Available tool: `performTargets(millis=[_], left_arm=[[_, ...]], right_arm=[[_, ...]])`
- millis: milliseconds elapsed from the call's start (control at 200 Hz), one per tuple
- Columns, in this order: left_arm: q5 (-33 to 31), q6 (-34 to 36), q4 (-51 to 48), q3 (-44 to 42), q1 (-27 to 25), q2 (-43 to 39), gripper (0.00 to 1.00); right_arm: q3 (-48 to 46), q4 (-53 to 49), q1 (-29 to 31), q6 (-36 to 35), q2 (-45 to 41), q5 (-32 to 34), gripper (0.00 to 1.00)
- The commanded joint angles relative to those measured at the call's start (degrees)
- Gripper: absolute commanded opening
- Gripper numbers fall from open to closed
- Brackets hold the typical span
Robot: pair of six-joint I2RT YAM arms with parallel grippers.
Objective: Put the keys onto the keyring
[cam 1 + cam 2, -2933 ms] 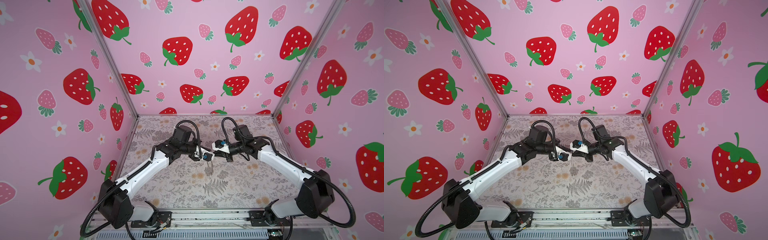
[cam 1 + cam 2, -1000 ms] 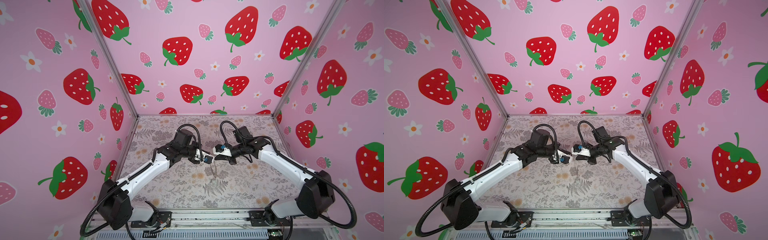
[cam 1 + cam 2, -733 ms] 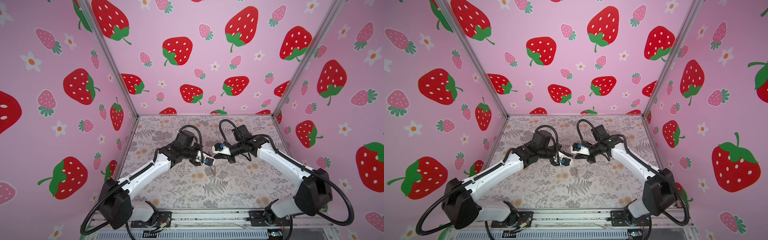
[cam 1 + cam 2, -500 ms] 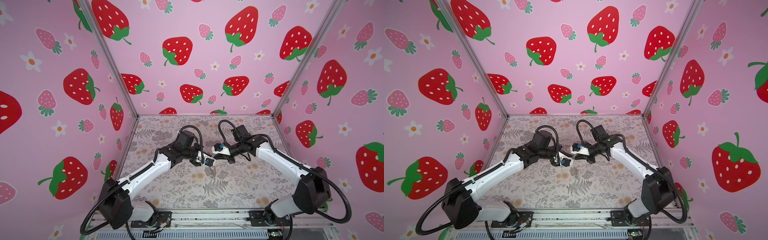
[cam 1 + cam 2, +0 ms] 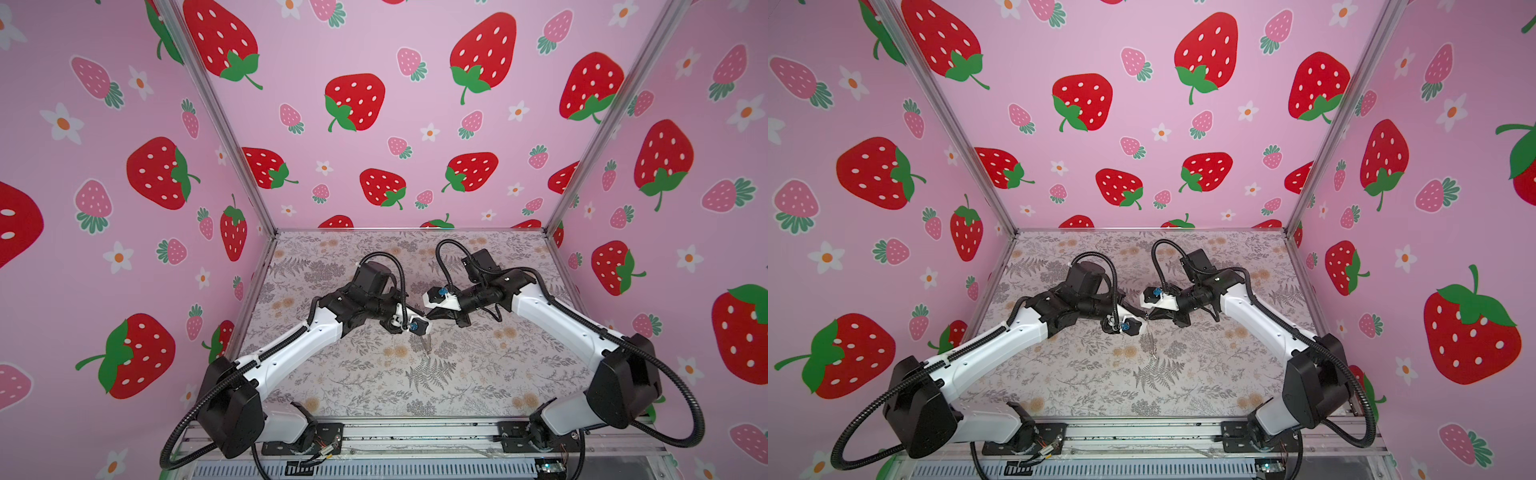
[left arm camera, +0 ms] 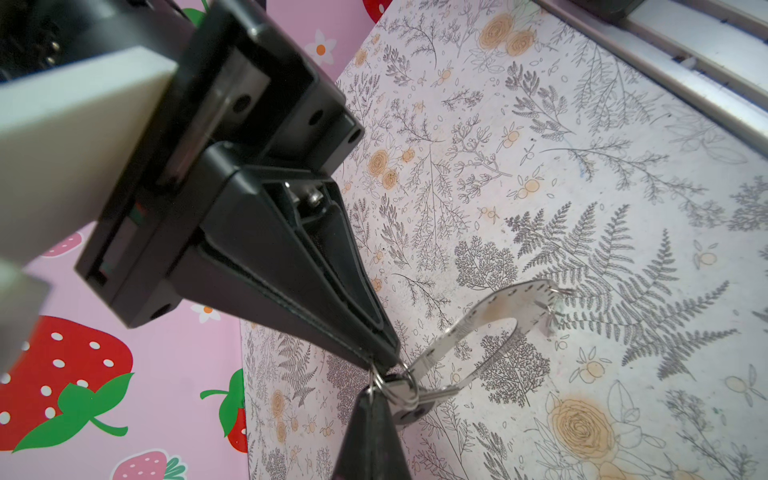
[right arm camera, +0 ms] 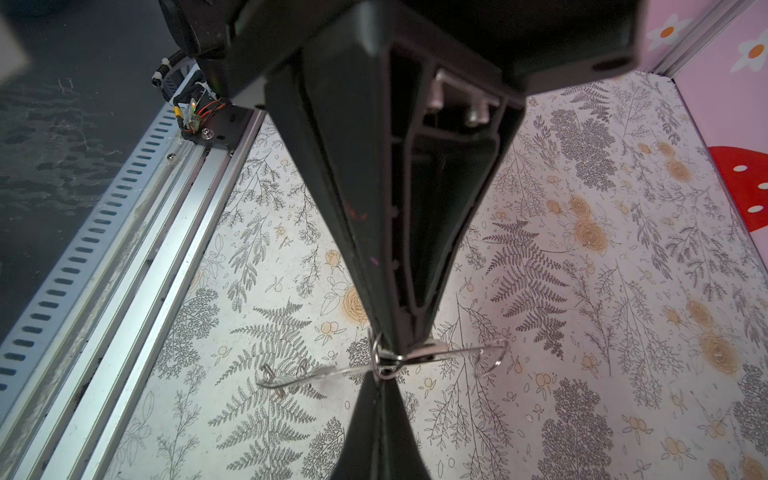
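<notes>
Your left pincer (image 6: 388, 359) and right pincer (image 7: 399, 351) are meeting tip to tip above the table (image 6: 540, 166), both pressed together. The left one is pinching the near edge of the keyring (image 6: 490, 309), which is hanging just below the tips. The right one is pinching a small loop (image 6: 397, 384) touching that edge; whether the loop is threaded through, I cannot tell. Compared with a few seconds ago, both pincers are sitting slightly nearer the rail (image 6: 685, 70), still gripping the same way, with the keyring still dangling beneath them.
</notes>
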Motion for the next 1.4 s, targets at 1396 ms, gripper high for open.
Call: performTargets(millis=[1396], left_arm=[[4.6, 0.6, -6.0, 3.4, -0.1, 2.3, 0.00]], right_arm=[[-6.5, 17.5, -4.2, 8.2, -8.1, -2.7, 0.00]])
